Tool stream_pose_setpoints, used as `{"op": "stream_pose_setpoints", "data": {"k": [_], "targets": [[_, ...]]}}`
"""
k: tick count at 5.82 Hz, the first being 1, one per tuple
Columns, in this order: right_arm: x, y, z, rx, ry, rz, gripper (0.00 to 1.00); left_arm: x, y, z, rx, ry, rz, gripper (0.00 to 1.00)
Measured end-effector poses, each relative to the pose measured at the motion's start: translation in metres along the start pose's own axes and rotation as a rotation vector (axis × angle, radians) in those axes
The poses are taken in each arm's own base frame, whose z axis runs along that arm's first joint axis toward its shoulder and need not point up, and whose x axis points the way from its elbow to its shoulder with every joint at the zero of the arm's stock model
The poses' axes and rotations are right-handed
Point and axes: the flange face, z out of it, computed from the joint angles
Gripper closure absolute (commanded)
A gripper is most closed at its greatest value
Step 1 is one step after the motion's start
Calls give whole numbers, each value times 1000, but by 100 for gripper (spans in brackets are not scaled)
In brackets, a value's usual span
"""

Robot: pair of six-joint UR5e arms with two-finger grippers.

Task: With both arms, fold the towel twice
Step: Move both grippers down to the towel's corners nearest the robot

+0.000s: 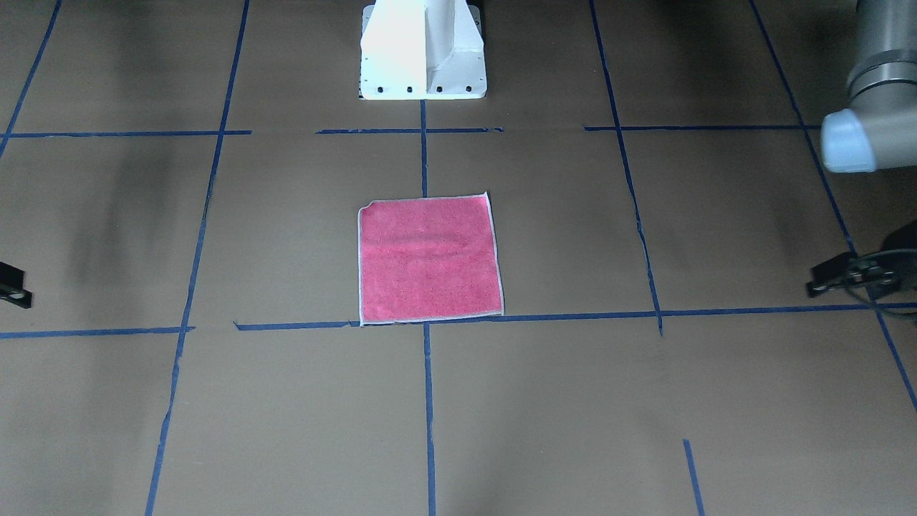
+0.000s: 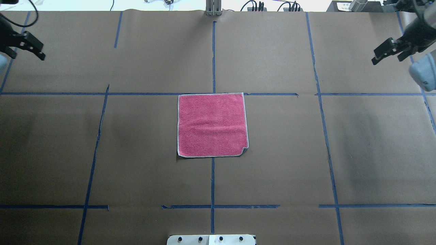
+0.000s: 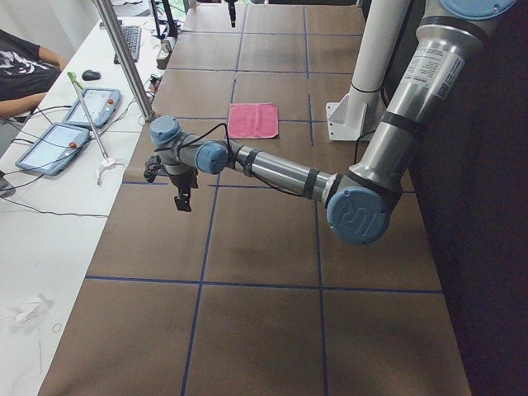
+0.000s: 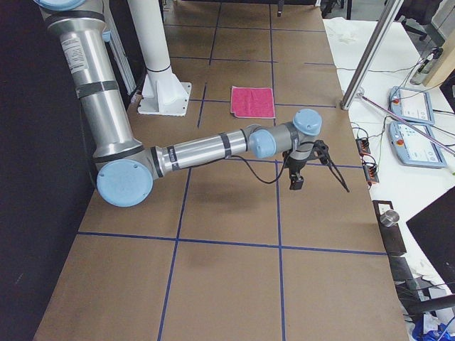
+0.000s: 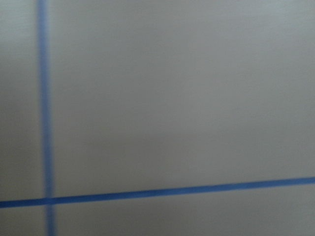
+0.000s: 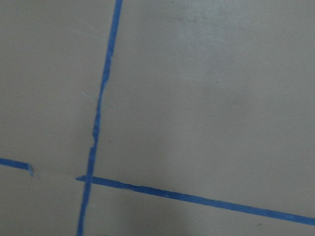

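The towel [image 2: 212, 125] lies flat, pink face up, on the counter [image 2: 136, 153]; left hand [image 2: 43, 52] and right hand [image 2: 373, 57] hover released, well apart.

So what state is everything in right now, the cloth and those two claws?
towel: lying flat on the table, not folded yet, pink side up, one corner slightly turned in, a faint ridge across the middle.
left gripper: open, holding nothing, well off to one side of the towel.
right gripper: open, holding nothing, well off to the other side.
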Motion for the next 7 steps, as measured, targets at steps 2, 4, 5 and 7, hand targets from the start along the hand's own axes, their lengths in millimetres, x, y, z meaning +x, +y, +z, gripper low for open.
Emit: {"op": "stream_pose_setpoints", "data": {"k": [2,4,5,7], "targets": [[-112,-12,22,5,-1,109,0,143,2,20,-21,37,-115,0],[-208,14,47,20,2,229,0,283,38,45,-28,47,-277,0],[-257,45,53,38,-10,298,0,332,68,54,-31,57,-377,0],[-332,108,72,56,-25,459,0,385,119,66,-60,72,-579,0]]}}
